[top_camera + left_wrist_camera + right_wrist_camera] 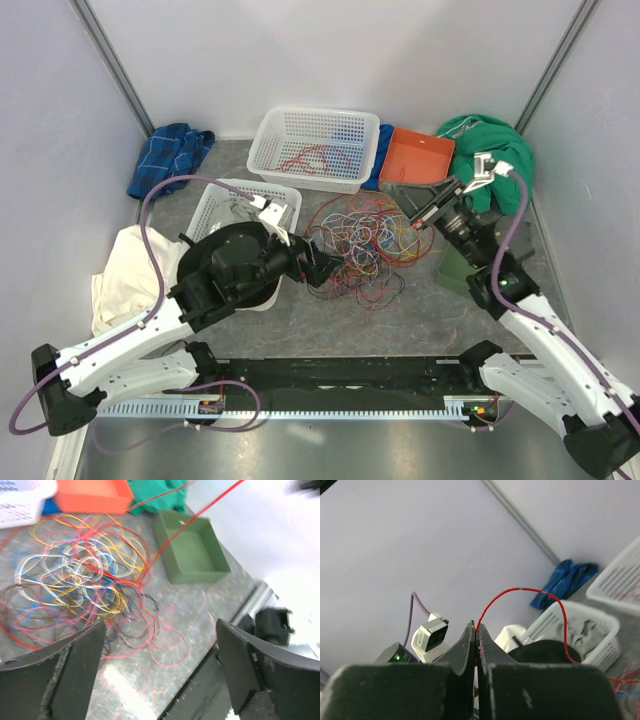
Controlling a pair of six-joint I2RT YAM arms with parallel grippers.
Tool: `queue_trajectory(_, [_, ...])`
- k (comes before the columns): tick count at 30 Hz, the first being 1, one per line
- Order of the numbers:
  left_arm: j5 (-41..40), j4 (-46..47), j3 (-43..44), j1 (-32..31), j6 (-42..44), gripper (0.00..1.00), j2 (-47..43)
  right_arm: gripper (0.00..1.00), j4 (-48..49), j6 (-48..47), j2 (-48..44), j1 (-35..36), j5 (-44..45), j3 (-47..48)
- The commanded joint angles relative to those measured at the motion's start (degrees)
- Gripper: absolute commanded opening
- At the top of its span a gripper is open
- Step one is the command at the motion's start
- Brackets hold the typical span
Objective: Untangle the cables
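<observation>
- A grey table (300, 330) sits between pale walls. Two white baskets (340, 180), an orange tray (418, 155) and a green tray (192, 555) stand around its middle.
- The cables (362, 245) lie in a loose, many-coloured tangle at the table's centre, between the two grippers.
- The left gripper (160, 675) hangs just beside the tangle's near-left edge, fingers spread wide and holding nothing.
- The right gripper (476, 640) has its fingers pinched together on a red cable (520, 589), which arcs up and over from the fingertips.

cables (360, 245): centre | basket (315, 148): behind them | box (455, 272): right of them
</observation>
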Motion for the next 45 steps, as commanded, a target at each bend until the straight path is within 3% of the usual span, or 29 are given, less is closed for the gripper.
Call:
queue_trajectory(1, [-8.33,-0.1,-0.51,0.03,-0.54,0.99,-2.68,0.0,-22.45,-13.88,-1.75,0.18,7.66,8.4])
queue_trajectory(4, [-11.33,4.26,-2.27,0.12,-0.29,1.0,-3.73,0.0,-28.36,-15.73,-1.05,0.18,9.18,13.68])
queue_trajectory(10, [-7.46,34.48,-14.04,0.03,3.84,1.0,-3.13,0.0,-37.94,-16.26,1.23,0.1,9.27,24.66])
queue_trajectory(11, [-6.24,41.49,-15.62,0.12,4.2,1.0,-0.95,0.0,-38.82,-16.17,1.84,0.18,8.48,27.46])
queue_trajectory(17, [0.62,58.67,-15.37,0.03,6.66,1.0,8.55,0.0,-44.28,-15.74,4.13,0.53,4.87,37.05])
queue_trajectory(22, [6.25,77.72,-15.28,-0.06,12.8,1.0,17.77,0.0,-45.69,-14.94,4.14,0.62,3.03,38.74])
queue_trajectory(25, [8.71,82.85,-13.79,-0.06,14.74,1.0,21.2,0.0,-46.21,-14.77,3.61,0.71,2.59,38.65])
queue_trajectory(31, [12.04,83.4,-6.85,-0.06,14.92,0.99,27.89,0.0,-46.3,-14.5,3.08,0.71,1.97,37.95])
queue_trajectory(35, [14.77,83.48,-2.72,-0.15,13.52,0.93,33.86,0.0,-46.3,-14.59,2.82,0.89,1.97,37.33])
queue_trajectory(38, [15.92,82.26,-0.17,-0.06,13.87,0.82,36.94,0.0,-46.48,-14.59,2.73,0.97,1.97,37.16])
queue_trajectory(40, [16.62,79.63,2.02,-0.06,14.39,0.68,37.83,0.0,-46.57,-14.68,2.55,1.15,2.15,37.16])
queue_trajectory(43, [16.28,78.21,2.04,-0.06,14.83,0.44,38.62,0.0,-46.83,-15.12,2.29,1.33,2.67,37.24])
queue_trajectory(44, [16.1,78.12,1.86,-0.06,14.92,0.27,38.54,0.0,-47.0,-15.47,2.2,1.41,3.11,37.24])
queue_trajectory(45, [15.92,77.95,1.68,0.03,15.01,0.17,38.27,0.0,-47.09,-15.64,2.03,1.5,3.38,37.07])
